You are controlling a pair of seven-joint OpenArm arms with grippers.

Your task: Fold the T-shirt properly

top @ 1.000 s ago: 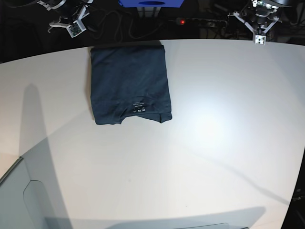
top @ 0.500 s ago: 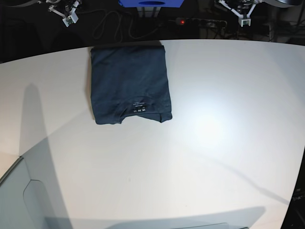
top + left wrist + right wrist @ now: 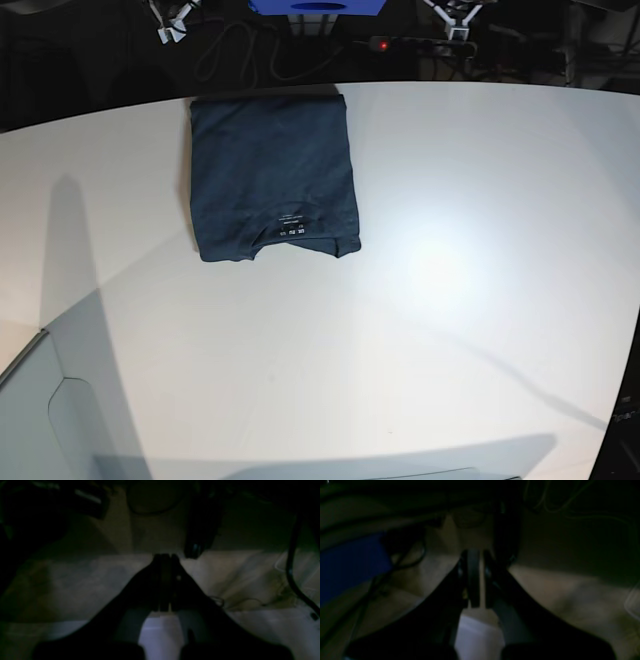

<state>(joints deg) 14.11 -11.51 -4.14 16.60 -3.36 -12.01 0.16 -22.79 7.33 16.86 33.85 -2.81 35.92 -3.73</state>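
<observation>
**A:** Where is the T-shirt (image 3: 272, 175) relative to the two grippers?

**B:** It lies folded into a neat dark navy rectangle on the white counter (image 3: 450, 300), well apart from both. In the base view the right gripper (image 3: 172, 22) sits at the very top edge, beyond the counter's far rim, so the shirt is below it and slightly to its right. The left gripper (image 3: 452, 20) is also at the top edge, and the shirt lies below it and far off to its left. Neither touches the fabric.

**A:** Which way does the shirt face?

**B:** Its small white neck label (image 3: 289, 228) shows on the end of the fold farthest from both grippers, the end nearest the camera.

**A:** What are the grippers doing?

**B:** Both are closed with nothing in them. In the left wrist view the left gripper (image 3: 165, 560) has its dark fingers pressed together over a dim floor with cables. In the right wrist view the right gripper (image 3: 474, 557) is likewise drawn together and empty, with a blurred blue shape (image 3: 350, 562) to its left.

**A:** Any containers?

**B:** A blue object (image 3: 318, 6) sits between the two grippers at the top edge; I cannot tell whether it holds anything
</observation>
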